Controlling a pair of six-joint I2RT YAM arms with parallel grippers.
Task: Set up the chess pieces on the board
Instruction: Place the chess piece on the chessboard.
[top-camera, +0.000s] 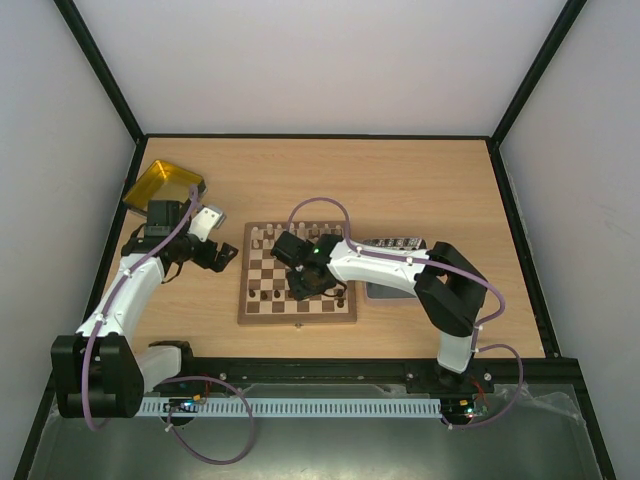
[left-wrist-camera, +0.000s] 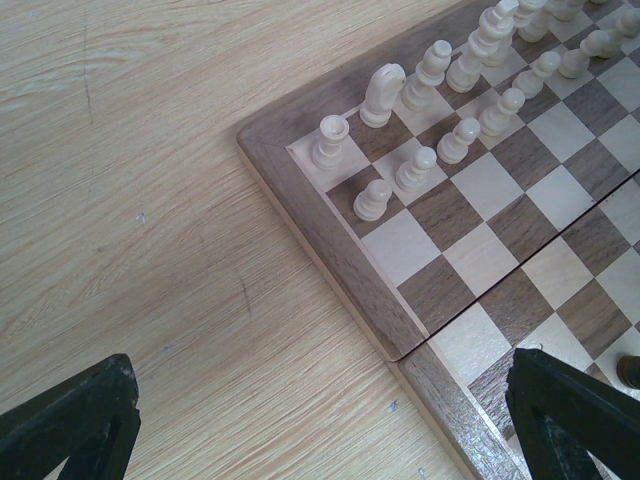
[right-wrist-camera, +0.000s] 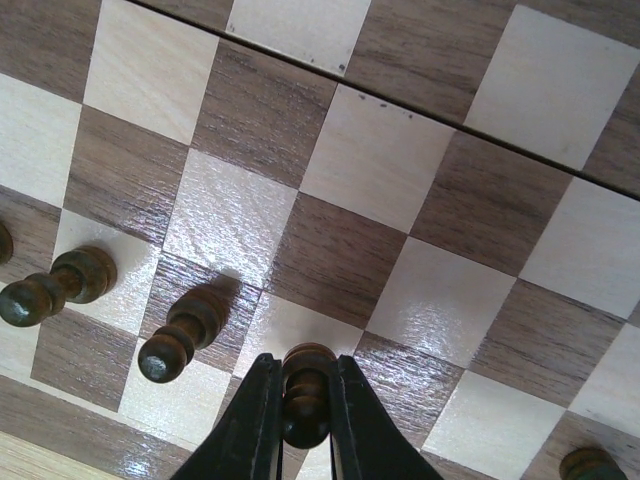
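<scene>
The board (top-camera: 296, 317) lies mid-table. Cream chess pieces (left-wrist-camera: 330, 140) stand in two rows along its far edge. In the right wrist view, my right gripper (right-wrist-camera: 305, 410) is shut on a dark pawn (right-wrist-camera: 308, 365). That pawn stands upright with its base on a pale square near the board's (right-wrist-camera: 370, 160) front rows. Three more dark pawns (right-wrist-camera: 185, 330) stand to its left. My left gripper (left-wrist-camera: 320, 420) hangs open over bare table beside the board's (left-wrist-camera: 330, 240) left border, with nothing between its fingers (left-wrist-camera: 80, 420). From above, the right gripper (top-camera: 305, 285) is over the board's near half. The left gripper (top-camera: 222, 255) sits just off its left side.
A yellow translucent tray (top-camera: 163, 185) sits at the far left of the table. A grey tray (top-camera: 385, 292) lies against the board's right side, partly under the right arm. Black frame posts edge the table.
</scene>
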